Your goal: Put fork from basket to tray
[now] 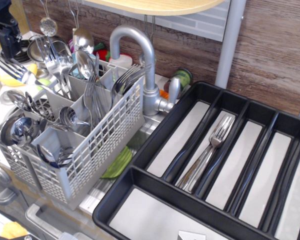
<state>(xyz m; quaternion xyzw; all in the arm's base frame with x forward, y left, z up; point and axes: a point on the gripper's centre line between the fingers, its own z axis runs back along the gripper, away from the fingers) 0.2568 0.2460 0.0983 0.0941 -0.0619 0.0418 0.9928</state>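
The light grey basket (107, 137) stands at the left, full of upright cutlery. Several forks stand in it: one cluster with tines up in its back right compartment (127, 77), others at the back left (55, 57). Spoons fill its front compartments (20, 129). The black tray (140, 172) lies at the right. Forks (210, 150) lie together in its second long compartment, tines towards the back. A dark shape at the top left corner (5, 35) looks like part of my arm or gripper, behind the basket. Its fingers show, pointing down.
A grey faucet (140, 50) arches right behind the basket, between basket and tray. A green cloth (117, 165) lies under the basket's right side. Ladles (82, 37) hang at the back. A metal post (230, 40) and a wooden shelf stand above the tray's far edge.
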